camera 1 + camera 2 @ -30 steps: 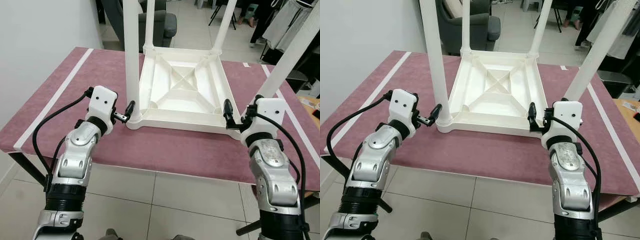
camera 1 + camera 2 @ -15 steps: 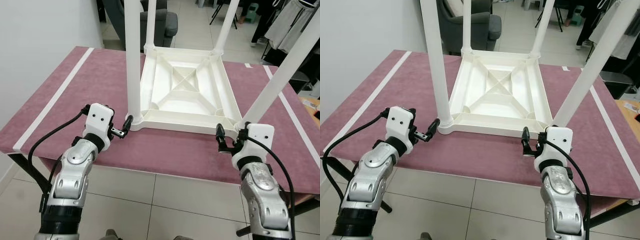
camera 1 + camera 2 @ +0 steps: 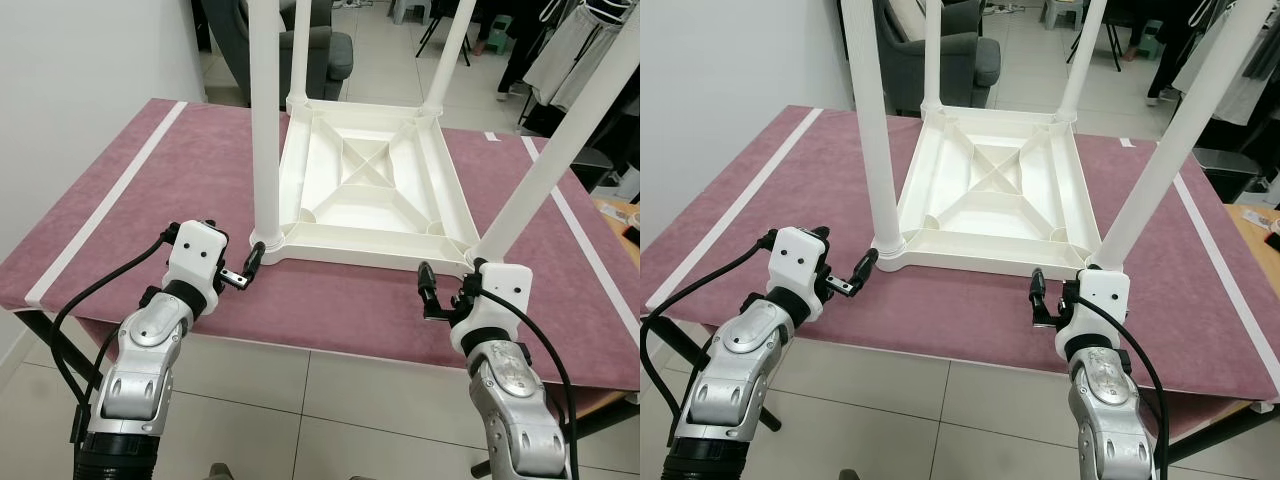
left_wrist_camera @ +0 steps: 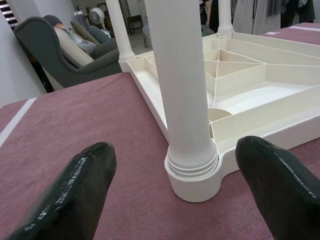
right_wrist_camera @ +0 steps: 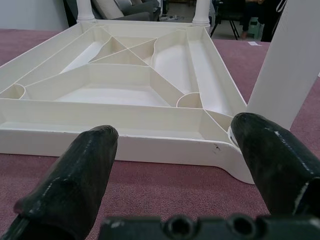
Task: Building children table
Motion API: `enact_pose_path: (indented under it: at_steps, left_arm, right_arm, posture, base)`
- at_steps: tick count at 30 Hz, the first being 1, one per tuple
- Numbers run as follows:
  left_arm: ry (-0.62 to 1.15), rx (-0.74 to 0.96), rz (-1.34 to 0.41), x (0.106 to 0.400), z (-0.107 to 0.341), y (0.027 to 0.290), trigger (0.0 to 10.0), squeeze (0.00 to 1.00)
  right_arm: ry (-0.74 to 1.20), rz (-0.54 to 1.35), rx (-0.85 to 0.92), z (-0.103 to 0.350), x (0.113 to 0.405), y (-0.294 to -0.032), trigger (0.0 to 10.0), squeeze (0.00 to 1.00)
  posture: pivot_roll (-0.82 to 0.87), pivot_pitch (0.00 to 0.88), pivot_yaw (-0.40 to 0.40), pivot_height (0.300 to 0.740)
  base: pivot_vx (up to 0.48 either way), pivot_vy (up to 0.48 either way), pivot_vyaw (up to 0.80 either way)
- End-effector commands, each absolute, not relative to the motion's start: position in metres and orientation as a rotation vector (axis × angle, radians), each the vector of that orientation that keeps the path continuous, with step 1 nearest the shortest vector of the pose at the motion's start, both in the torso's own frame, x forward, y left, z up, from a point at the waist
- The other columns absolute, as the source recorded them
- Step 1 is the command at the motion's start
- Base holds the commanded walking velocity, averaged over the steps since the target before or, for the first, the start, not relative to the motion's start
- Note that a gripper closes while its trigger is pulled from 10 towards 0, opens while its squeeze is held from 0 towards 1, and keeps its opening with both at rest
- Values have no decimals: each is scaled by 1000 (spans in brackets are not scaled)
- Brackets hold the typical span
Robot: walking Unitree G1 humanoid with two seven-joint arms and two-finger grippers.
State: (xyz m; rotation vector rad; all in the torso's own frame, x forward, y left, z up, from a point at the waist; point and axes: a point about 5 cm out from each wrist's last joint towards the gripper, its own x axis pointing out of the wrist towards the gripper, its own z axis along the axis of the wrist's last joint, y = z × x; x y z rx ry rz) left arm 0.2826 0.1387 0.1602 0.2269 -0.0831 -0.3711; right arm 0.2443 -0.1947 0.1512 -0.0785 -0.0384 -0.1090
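A white plastic children's table (image 3: 370, 185) lies upside down on the maroon-covered worktable (image 3: 150, 190), with its legs pointing up. My left gripper (image 3: 245, 268) is open, just in front of the base of the near-left leg (image 3: 264, 120). In the left wrist view that leg (image 4: 185, 90) stands between the open fingers (image 4: 75, 195), a little beyond them. My right gripper (image 3: 430, 295) is open in front of the near-right corner, below the slanting near-right leg (image 3: 550, 165). The right wrist view shows the rim (image 5: 150, 145) ahead of the gripper (image 5: 174, 127), not touched.
White stripes (image 3: 110, 205) run along both sides of the maroon cover. The near edge of the worktable lies just under my wrists, with tiled floor (image 3: 330, 400) below. A grey armchair (image 3: 320, 50) stands behind the worktable. Clothes and a person's legs (image 3: 525, 40) show far right.
Both grippers have drawn back toward the worktable's near edge. The right one has left the table's near-right corner and dropped lower; the left one has come slightly away from the leg base.
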Motion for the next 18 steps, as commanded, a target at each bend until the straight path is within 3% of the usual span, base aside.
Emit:
enact_pose_path:
  at_steps: [1, 18]
  left_arm:
    - [-97, 225, -349, 289, 165, 138, 10000, 0]
    - [-97, 225, -349, 289, 165, 138, 10000, 0]
  right_arm:
    - [-65, -116, -82, 159, 248, -199, 10000, 0]
    - [-65, -116, -82, 159, 248, -199, 10000, 0]
  posture:
    - [-108, 108, 137, 740]
    - [-108, 108, 137, 740]
  base:
    - [0, 0, 0]
    - [0, 0, 0]
